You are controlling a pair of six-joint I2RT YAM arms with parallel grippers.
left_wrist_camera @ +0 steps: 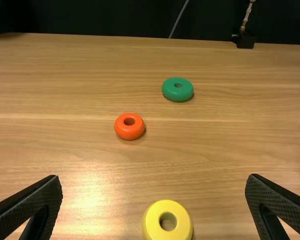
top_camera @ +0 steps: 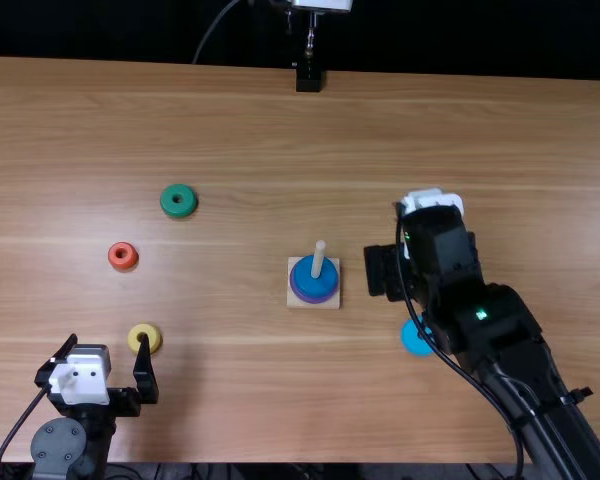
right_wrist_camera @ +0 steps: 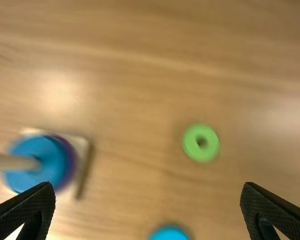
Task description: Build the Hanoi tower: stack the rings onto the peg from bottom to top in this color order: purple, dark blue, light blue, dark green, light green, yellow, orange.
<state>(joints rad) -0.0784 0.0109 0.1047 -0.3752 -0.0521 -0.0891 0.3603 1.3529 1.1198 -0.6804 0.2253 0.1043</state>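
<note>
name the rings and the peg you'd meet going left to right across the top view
Orange ring, yellow ring, dark green ring, peg with the dark blue ring over the purple one, light blue ring

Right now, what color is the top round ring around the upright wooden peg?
The top ring is dark blue; it shows best in the top view.

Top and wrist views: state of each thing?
Peg, upright, bearing two rings
Purple ring, stacked, bottom
Dark blue ring, stacked, above purple
Light blue ring, off peg
Dark green ring, off peg
Light green ring, off peg
Yellow ring, off peg
Orange ring, off peg
Left claw, open
Right claw, open
</note>
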